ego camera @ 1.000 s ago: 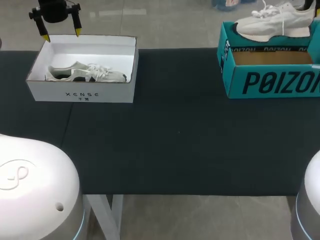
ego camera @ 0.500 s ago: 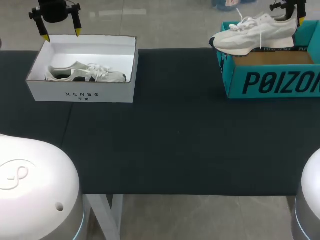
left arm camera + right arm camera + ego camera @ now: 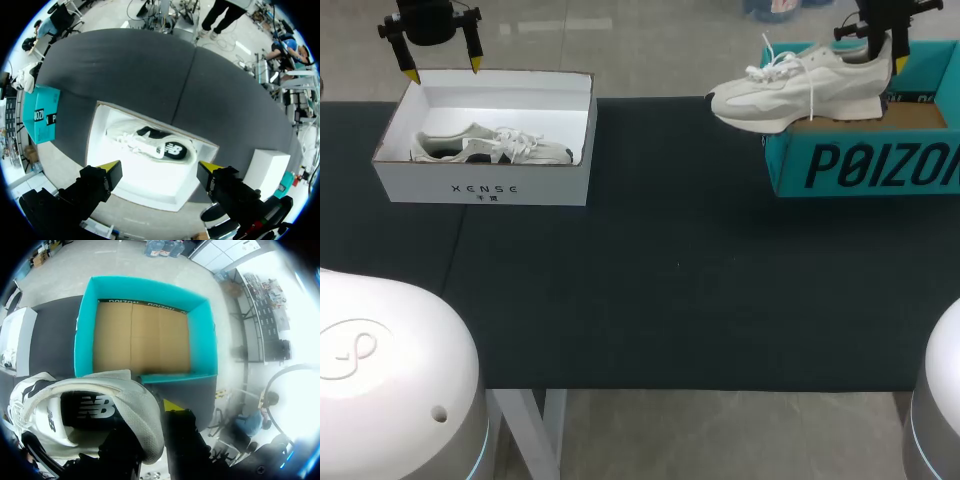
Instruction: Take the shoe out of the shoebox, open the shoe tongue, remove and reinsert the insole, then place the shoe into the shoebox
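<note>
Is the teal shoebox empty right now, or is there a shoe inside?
Empty. The right wrist view shows only bare cardboard floor inside the teal shoebox; the shoe is out, held above it by the right gripper.

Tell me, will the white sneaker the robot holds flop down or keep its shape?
Probably keeps its shape: the white sneaker sticks out nearly level though the right pincer grips only its heel. It seems light, since that one grip carries it. Its laces hang loose, so they will likely swing.

Pale shoe (image 3: 800, 88) aloft over teal shoebox (image 3: 865, 165)
</note>
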Motion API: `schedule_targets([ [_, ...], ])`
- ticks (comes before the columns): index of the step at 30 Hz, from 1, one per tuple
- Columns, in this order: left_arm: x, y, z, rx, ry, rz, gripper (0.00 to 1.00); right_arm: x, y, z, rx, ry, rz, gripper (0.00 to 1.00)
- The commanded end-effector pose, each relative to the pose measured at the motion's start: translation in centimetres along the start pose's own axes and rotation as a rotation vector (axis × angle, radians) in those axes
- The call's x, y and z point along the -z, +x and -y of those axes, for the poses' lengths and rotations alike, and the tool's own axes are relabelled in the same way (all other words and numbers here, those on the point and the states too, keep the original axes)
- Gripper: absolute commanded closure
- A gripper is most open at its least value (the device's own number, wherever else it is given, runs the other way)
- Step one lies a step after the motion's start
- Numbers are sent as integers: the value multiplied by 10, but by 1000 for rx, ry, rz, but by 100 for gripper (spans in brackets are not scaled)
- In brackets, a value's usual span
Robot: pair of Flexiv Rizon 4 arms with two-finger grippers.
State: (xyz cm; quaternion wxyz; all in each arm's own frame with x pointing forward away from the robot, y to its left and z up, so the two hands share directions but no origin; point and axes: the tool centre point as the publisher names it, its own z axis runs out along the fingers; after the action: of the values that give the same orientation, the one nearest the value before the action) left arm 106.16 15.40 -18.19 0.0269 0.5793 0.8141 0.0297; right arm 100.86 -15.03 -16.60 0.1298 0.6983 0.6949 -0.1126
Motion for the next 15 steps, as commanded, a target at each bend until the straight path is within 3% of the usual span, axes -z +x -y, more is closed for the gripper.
schedule_targets([
  [1,1,0,0,0,0,-1,0,3,25,33,9,-117,26,100],
  [8,1,0,0,0,0,-1,0,-3,62,65,-17,-120,32,100],
  [15,1,0,0,0,0,-1,0,-9,99,85,6,-115,81,100],
])
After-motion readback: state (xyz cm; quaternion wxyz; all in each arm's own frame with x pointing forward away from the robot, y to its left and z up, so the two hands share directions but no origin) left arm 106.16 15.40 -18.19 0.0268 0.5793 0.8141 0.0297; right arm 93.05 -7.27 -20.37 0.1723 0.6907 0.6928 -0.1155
